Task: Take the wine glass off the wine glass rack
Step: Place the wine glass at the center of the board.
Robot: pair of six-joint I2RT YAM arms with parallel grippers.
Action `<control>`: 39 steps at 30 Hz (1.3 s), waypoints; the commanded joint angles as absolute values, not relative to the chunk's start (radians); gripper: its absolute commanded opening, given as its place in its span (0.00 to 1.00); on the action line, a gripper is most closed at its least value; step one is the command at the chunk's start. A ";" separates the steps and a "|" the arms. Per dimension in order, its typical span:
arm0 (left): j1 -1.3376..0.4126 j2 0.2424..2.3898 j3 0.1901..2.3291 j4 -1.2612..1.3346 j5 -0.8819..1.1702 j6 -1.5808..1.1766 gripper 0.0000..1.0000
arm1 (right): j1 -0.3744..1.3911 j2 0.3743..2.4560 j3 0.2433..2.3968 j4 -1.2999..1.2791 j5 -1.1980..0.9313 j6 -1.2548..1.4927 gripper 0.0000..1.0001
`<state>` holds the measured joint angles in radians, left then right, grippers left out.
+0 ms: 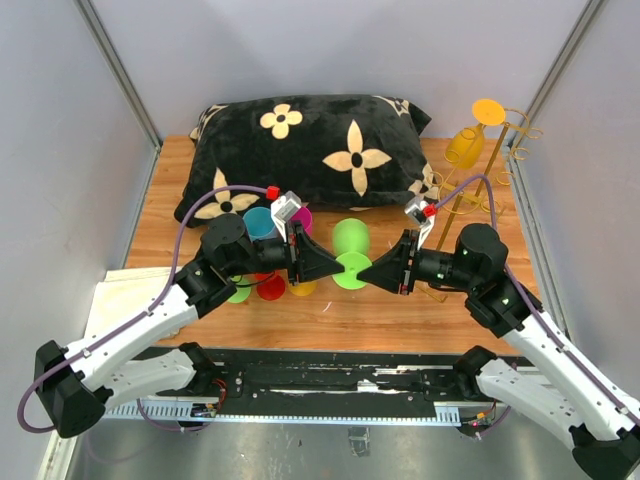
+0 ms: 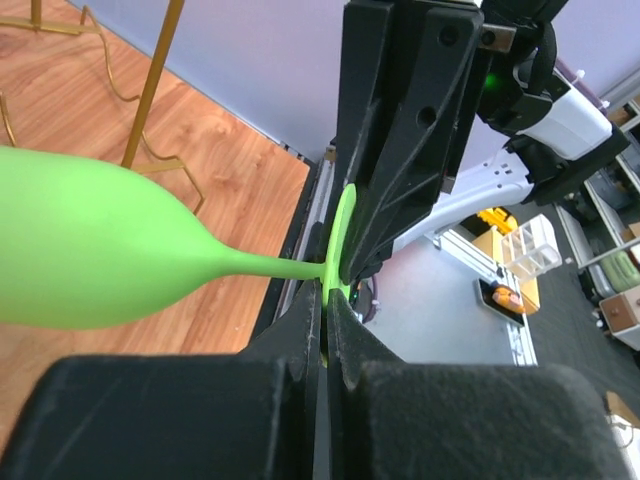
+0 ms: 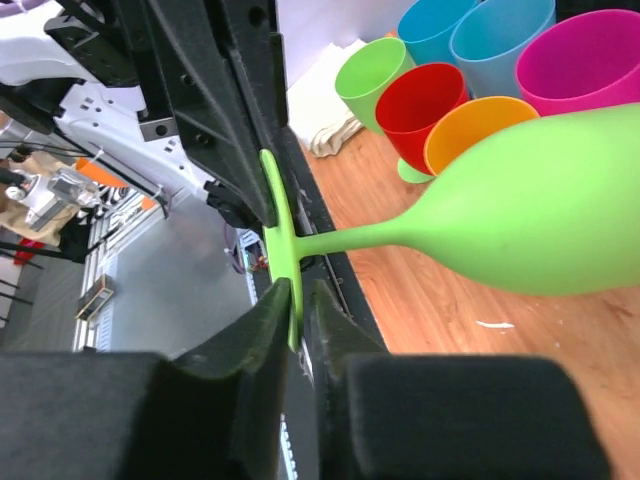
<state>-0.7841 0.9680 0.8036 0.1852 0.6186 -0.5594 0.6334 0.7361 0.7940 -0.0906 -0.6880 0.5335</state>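
Observation:
A green wine glass is held upside down over the table, off the gold wire wine glass rack at the back right. Both grippers pinch its round foot from opposite sides. My left gripper is shut on the foot's edge, with the bowl below. My right gripper is shut on the same foot, with the bowl below. A yellow wine glass still hangs on the rack. The rack's base shows in the left wrist view.
A black flowered pillow lies at the back. Several coloured cups stand under my left arm: blue, magenta, red, orange, green. A white cloth lies at the left.

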 commanded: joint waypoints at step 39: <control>-0.795 0.951 0.970 -0.297 0.671 -0.273 0.54 | 1.110 0.497 0.419 -0.181 -0.500 -0.845 0.01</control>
